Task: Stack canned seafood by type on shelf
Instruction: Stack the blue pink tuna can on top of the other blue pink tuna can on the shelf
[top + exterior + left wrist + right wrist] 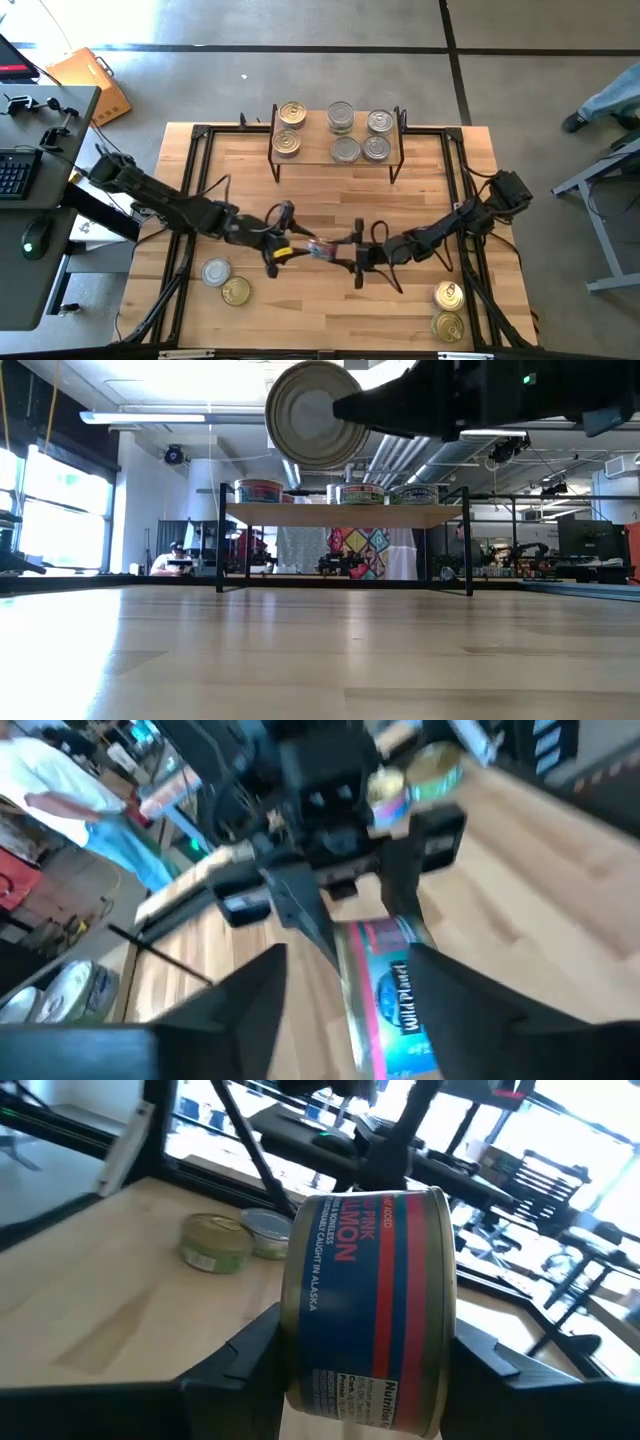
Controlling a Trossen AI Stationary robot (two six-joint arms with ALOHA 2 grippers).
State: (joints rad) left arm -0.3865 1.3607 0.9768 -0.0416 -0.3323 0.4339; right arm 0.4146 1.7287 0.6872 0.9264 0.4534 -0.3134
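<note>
At centre frame above the table (330, 300), a pink salmon tin (370, 1310) is clamped across its flat ends by the right gripper (345, 255). The left gripper (290, 245) is seen beside it with jaws parted, released. The tin is judged rigid, fairly heavy and slick, best held across the flat ends.

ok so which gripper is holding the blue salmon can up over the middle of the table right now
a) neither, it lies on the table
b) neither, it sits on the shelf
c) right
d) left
c: the right wrist view shows the salmon can clamped between the right gripper fingers, while the left gripper stands open around it.
</note>
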